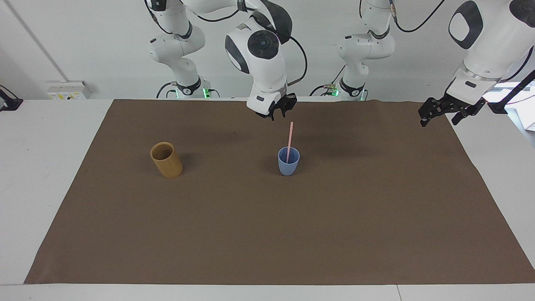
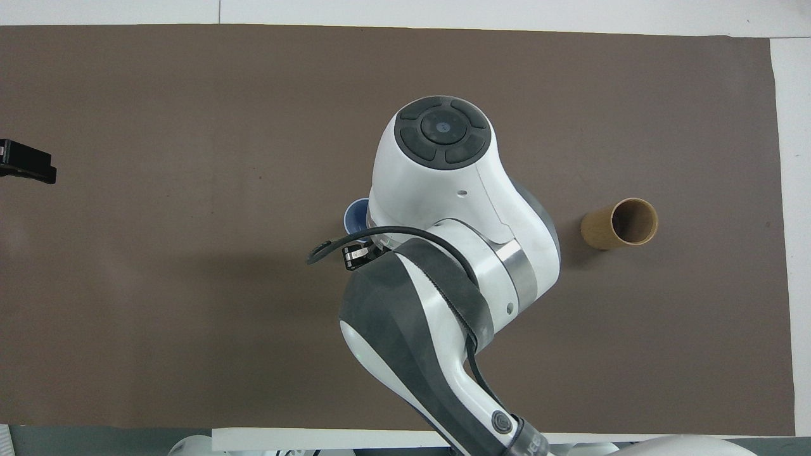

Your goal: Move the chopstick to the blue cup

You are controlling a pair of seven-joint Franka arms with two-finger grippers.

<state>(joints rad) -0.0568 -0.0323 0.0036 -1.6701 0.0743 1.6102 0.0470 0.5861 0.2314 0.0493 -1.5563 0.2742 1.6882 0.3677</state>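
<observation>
Pink and thin, the chopstick point(image 1: 289, 141) stands in the blue cup point(image 1: 288, 161), its low end inside and its top leaning up toward the robots' edge of the counter. Nothing holds it; the cup's rim props it up. That looks like the job is nearly done.

The cup sits near the middle of the brown mat point(image 1: 267, 234). It stands upright, so the stick can rest in it without tipping it.

The right pincer point(image 1: 278, 112) hangs above the mat, close to the stick's top but not touching it. Its fingers are spread apart and it holds nothing. From above, the arm hides it and most of the cup.

The tan cup point(image 1: 166, 159) stands well apart, toward the right arm's end of the counter.

The left pincer point(image 1: 443, 113) waits over the mat at the left arm's end, opened wide and holding nothing.

The mat covers most of the white counter point(image 1: 46, 167). A pale wall point(image 1: 83, 42) rises past the robots' edge.
</observation>
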